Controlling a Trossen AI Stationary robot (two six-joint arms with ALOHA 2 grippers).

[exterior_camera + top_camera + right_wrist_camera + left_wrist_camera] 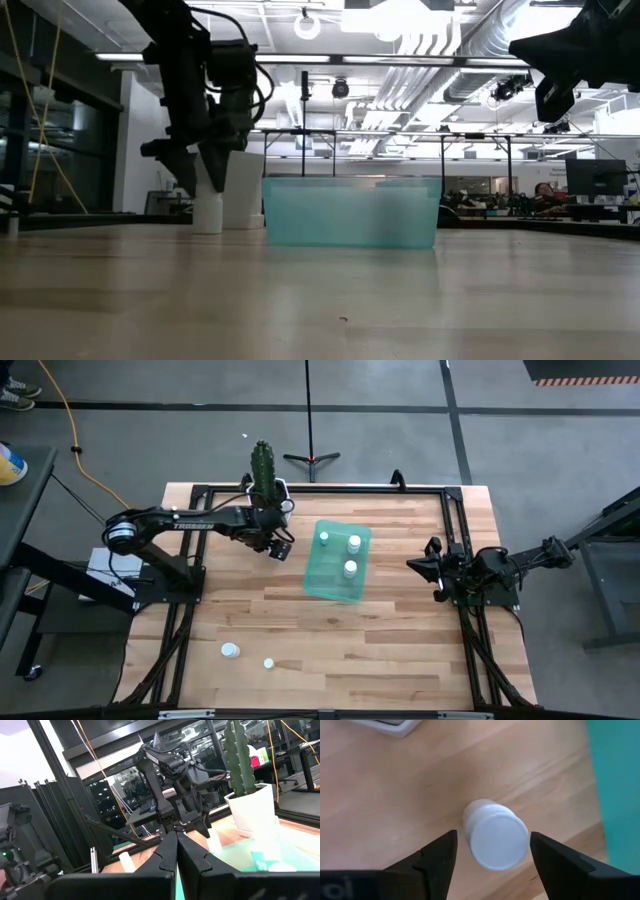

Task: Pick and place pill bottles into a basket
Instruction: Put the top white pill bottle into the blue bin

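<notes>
three pill bottles (350, 568) sit in the basket (322, 582). the left gripper (492, 855), at the basket's nine o'clock, hangs spread wide around a fourth bottle (496, 840). two more bottles (230, 650) wait at seven o'clock. the right gripper (176, 851) is closed at three o'clock.

Low view: basket (350, 212) walls blur the bottles inside. Left end effector (200, 165) hides the top of a standing bottle (207, 212). Bench-front bottles not seen.
</notes>
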